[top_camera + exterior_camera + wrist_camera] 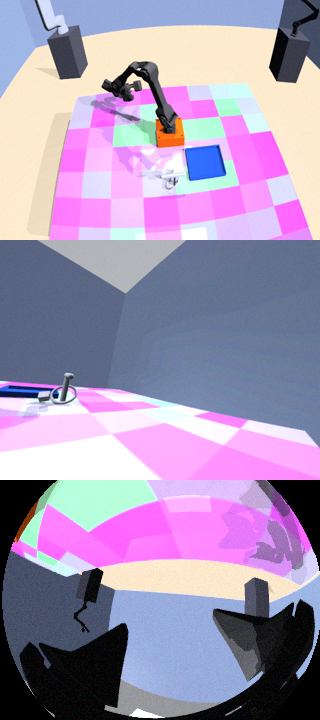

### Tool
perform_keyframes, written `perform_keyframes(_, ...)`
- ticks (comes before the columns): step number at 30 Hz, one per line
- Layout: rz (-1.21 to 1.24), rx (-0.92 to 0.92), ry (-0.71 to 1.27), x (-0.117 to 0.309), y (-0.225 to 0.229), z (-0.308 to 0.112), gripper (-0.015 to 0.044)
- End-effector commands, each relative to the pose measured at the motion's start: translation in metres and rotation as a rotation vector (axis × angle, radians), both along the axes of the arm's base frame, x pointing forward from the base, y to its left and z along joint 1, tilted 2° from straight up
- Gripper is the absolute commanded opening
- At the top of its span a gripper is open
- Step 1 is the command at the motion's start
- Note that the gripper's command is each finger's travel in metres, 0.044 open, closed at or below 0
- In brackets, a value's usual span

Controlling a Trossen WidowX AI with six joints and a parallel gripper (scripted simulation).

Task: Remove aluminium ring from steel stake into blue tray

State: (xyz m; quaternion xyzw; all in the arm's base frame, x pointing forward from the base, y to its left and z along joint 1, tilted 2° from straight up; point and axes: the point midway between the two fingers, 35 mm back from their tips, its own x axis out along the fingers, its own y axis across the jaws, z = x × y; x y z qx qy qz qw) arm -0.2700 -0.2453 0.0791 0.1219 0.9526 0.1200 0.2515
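Exterior view: the aluminium ring (167, 187) (76, 394) circles the steel stake (174, 180) (65, 390) low down, under the cross-bar (172, 175) (68, 376). It looks tilted, its longer apparent axis nearly level and rising slightly rightward; its tab (43, 396) points left. From the top, that axis slants from lower left to upper right. Beside the stake lies the blue tray (205, 162) (31, 392). Well apart, beyond the orange base (170, 142), the gripper (123, 89) (171, 622) hangs with jaws wide apart.
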Motion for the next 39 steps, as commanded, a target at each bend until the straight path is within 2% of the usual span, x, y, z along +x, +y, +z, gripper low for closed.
perform_keyframes(1, 0.000, 0.000, 0.000, 0.000, 0.000, 0.000, 0.0374)
perform_keyframes(8, 0.090, -0.165, -0.029, 0.044, -0.028, -0.003, 0.0200)
perform_keyframes(24, 0.305, -0.594, -0.281, 0.193, -0.069, -0.014, 0.0200)
perform_keyframes(31, 0.362, -0.738, -0.463, 0.264, -0.063, -0.019, 0.0200)
perform_keyframes(39, 0.389, -0.845, -0.717, 0.341, -0.037, -0.026, 0.0200)
